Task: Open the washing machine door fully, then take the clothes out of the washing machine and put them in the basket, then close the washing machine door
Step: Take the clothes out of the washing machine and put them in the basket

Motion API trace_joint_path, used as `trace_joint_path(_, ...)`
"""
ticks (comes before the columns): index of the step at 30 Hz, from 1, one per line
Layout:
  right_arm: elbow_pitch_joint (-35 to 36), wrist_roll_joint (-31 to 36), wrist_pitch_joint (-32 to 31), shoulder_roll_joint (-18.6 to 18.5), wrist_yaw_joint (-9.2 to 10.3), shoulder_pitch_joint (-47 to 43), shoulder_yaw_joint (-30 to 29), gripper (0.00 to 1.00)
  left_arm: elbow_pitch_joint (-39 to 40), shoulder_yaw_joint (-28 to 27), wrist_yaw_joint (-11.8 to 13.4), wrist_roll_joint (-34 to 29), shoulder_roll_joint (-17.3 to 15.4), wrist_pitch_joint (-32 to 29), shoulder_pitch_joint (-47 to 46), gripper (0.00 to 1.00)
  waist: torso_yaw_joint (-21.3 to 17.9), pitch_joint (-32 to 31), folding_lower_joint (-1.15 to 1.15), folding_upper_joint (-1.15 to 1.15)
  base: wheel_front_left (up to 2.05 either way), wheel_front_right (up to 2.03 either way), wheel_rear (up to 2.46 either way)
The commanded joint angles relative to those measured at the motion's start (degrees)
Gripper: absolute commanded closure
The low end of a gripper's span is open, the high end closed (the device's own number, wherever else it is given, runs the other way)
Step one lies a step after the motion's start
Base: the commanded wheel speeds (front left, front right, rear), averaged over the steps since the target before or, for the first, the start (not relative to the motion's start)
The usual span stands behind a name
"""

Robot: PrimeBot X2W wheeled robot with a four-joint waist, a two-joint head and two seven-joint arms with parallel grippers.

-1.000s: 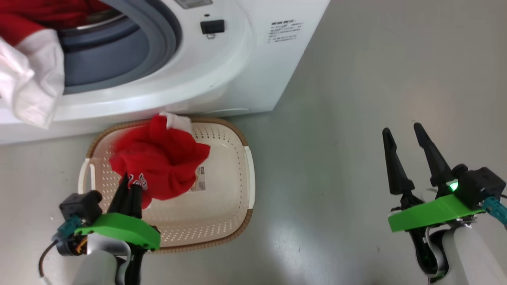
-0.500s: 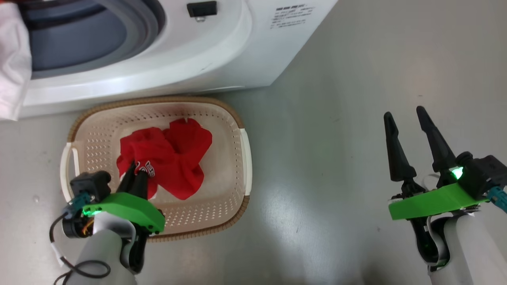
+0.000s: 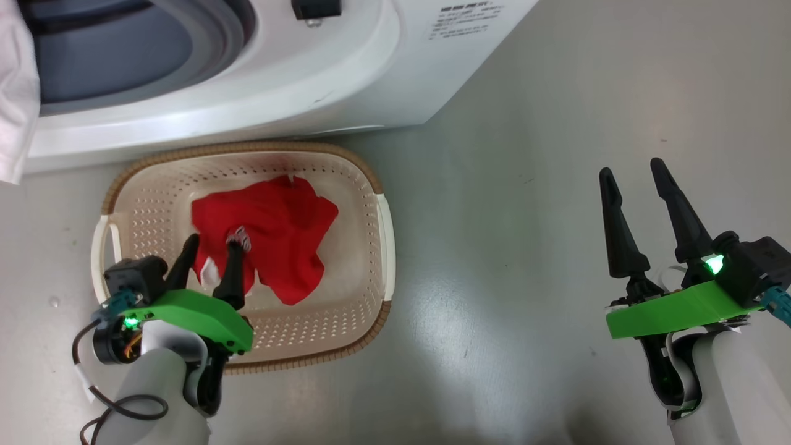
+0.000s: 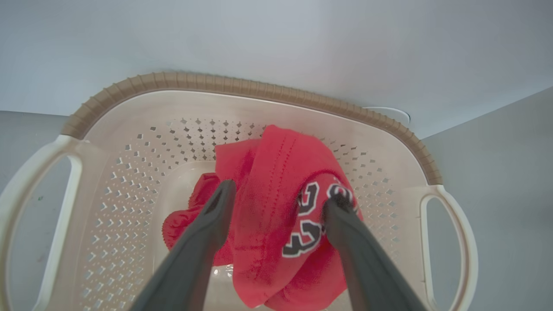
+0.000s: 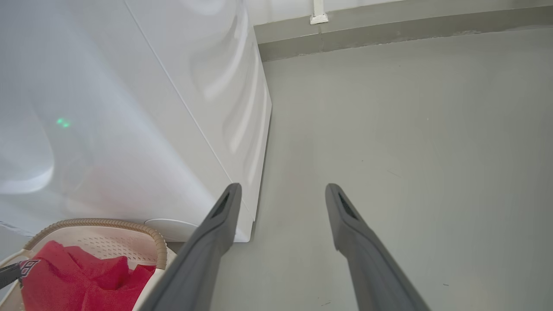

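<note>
Left gripper [image 3: 213, 242]: fingers spread, straddling the red garment [image 3: 278, 241] that lies in the basket [image 3: 247, 148].
Right gripper [image 3: 631, 169]: spread, empty.
Risk: fabric may catch on a finger when the gripper lifts and trail over the rim.
Risk: white cloth [image 3: 12, 93] hanging from the washing machine [image 3: 247, 93] could slip down.
Floor [image 3: 525, 216]: smooth, grey, glossy; the basket sits on it just beside the machine.

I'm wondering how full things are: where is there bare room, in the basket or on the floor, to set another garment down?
Free: the basket's right side, between the red garment and its right handle; also the floor between basket and right end effector. Crowded: the basket's left, where the left end effector straddles the garment.
</note>
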State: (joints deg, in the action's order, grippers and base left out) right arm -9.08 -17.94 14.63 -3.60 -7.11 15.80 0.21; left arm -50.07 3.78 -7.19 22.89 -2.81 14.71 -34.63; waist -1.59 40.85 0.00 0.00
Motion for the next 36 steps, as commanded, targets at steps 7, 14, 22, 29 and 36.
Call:
trace_joint_path(7, 0.05, 0.32, 0.37, -0.30, -0.37, -0.56, 1.67, 0.00, 0.80, -1.23, -0.30, 1.48, -1.45, 0.29, 2.25, 0.00, 0.16, -2.80, 0.00, 0.00, 0.00, 0.00, 0.00)
trace_joint_path(14, -1.11, -0.10, 0.37, -0.59, -0.37, -1.79, 1.78, 0.00, 4.85, -3.17, -0.30, 2.78, -1.16, 0.29, 5.48, 0.00, 0.47, -7.69, 0.00, 0.00, 0.00, 0.00, 0.00)
trace_joint_path(22, -2.62, -0.64, 0.37, -0.94, -0.37, -3.46, 2.23, 0.00, 13.22, -5.77, -0.30, 1.42, -1.15, 0.29, 10.83, 0.00, 1.25, -14.67, 0.00, 0.00, 0.00, 0.00, 0.00)
trace_joint_path(29, -3.50, -1.00, 0.37, -1.07, -0.37, -4.85, 2.20, 0.00, 21.05, -7.07, -0.30, -1.29, -1.25, 0.29, 14.37, 0.00, 2.37, -19.42, 0.00, 0.00, 0.00, 0.00, 0.00)
trace_joint_path(36, -4.19, -1.38, 0.37, -1.37, -0.37, -6.30, 1.99, 0.00, 27.31, -8.18, -0.30, -3.95, -1.53, 0.29, 17.56, 0.00, 3.23, -23.60, 0.00, 0.00, 0.00, 0.00, 0.00)
